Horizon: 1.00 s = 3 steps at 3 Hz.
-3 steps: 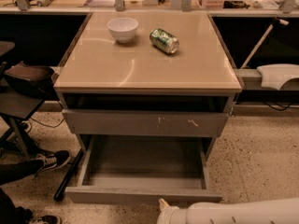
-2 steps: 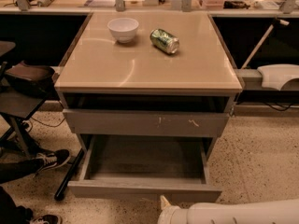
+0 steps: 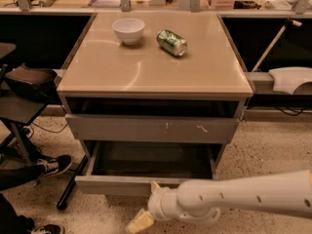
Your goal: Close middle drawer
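The wide grey wooden middle drawer (image 3: 112,184) is pulled out of the beige-topped cabinet (image 3: 146,69), toward 6 o'clock. The cream two-finger gripper (image 3: 147,204) is at the drawer's front edge, at 6 o'clock. Its fingers seem spread apart and hold nothing.

The desk (image 3: 146,74) has a glossy tan top and carries a white bowl (image 3: 128,30) and a green can (image 3: 172,42). The middle drawer (image 3: 114,184) is plain grey, while the front above it (image 3: 146,128) is grey with pale scratches. The pincer (image 3: 147,204), cream-tipped on a white arm (image 3: 243,196), sits spread just before the middle drawer's front. The floor (image 3: 273,150) is speckled beige.
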Each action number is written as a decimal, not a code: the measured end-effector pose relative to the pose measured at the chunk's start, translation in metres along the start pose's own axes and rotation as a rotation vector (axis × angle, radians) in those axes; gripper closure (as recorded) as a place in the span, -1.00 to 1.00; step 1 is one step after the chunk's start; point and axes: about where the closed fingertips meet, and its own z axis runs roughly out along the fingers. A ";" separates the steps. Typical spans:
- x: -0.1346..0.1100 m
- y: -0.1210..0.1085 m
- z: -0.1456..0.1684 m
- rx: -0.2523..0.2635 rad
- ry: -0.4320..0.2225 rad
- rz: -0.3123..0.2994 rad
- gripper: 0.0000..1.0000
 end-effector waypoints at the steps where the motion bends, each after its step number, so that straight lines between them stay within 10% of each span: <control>1: -0.033 0.008 0.023 -0.041 -0.010 -0.056 -1.00; 3: -0.022 0.006 0.012 -0.008 -0.050 -0.020 -1.00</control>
